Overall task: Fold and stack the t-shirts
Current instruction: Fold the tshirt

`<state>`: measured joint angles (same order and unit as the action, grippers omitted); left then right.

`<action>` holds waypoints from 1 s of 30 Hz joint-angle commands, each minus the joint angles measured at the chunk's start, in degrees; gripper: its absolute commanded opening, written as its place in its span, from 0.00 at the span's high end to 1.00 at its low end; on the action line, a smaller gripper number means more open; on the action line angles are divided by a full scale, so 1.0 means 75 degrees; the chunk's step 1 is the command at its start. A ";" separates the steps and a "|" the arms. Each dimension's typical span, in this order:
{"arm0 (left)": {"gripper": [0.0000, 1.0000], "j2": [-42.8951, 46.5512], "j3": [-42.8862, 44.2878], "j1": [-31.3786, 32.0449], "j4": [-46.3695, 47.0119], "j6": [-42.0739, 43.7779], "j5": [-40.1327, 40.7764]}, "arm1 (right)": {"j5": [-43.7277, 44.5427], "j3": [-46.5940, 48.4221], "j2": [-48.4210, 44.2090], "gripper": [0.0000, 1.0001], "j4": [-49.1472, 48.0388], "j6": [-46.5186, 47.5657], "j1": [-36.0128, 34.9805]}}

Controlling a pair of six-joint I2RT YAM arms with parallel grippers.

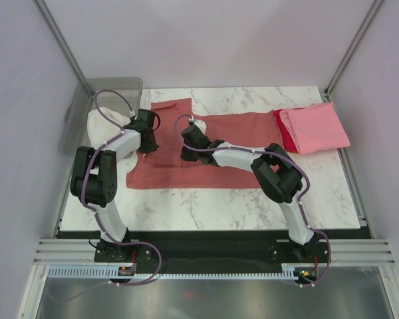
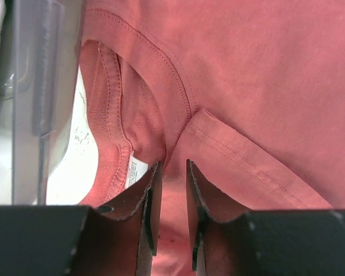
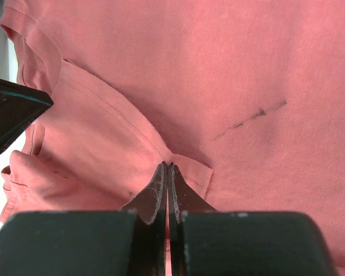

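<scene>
Two of three done: pink shirt (image 1: 316,126) folded on red shirt (image 1: 284,131) — salmon shirt (image 1: 166,171) flat, left gripper (image 2: 172,168) parted, right gripper (image 3: 167,167) pinching it.

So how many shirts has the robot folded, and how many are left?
Two look done: the light pink t-shirt lies folded on the bright red t-shirt at the far right. In hand is the salmon-red t-shirt, spread out; the right gripper is pinched shut on its cloth, the left gripper slightly open by the collar. It isn't folded or stacked yet.
</scene>
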<state>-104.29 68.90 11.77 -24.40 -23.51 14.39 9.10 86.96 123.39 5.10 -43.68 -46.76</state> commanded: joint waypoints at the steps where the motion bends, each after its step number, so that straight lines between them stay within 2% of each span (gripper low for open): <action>1: 0.71 -0.0133 -0.0011 0.0024 -0.0086 0.0065 -0.0079 | 0.0111 0.0019 -0.0363 1.00 -0.0083 0.0070 -0.0034; 4: 0.68 -0.0157 -0.0047 0.0024 -0.0110 0.0017 -0.0103 | 0.0099 0.0007 -0.0374 1.00 -0.0083 0.0070 -0.0034; 7: 0.69 -0.0146 -0.0082 0.0024 -0.0110 0.0005 -0.0091 | 0.0110 -0.0005 -0.0386 1.00 -0.0094 0.0070 -0.0034; 8: 0.83 -0.0134 -0.0082 0.0024 -0.0110 0.0005 -0.0079 | 0.0110 -0.0016 -0.0386 1.00 -0.0083 0.0070 -0.0023; 10: 0.98 -0.0029 -0.0082 0.0013 -0.0110 -0.0006 -0.0044 | 0.0110 -0.0028 -0.0398 1.00 -0.0083 0.0070 -0.0034; 22: 0.98 0.0885 -0.0257 0.0059 -0.0098 0.0017 0.0015 | 0.0181 -0.0133 -0.0737 1.00 -0.0083 0.0082 -0.0046; 30: 0.98 0.0699 0.0011 0.0083 0.0054 0.0029 0.0003 | 0.0438 -0.0029 -0.0785 1.00 0.0010 0.0164 -0.0034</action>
<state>-99.11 67.31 12.10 -25.23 -23.68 13.58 10.15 86.15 119.94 5.19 -43.40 -46.76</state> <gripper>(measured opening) 0.025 0.009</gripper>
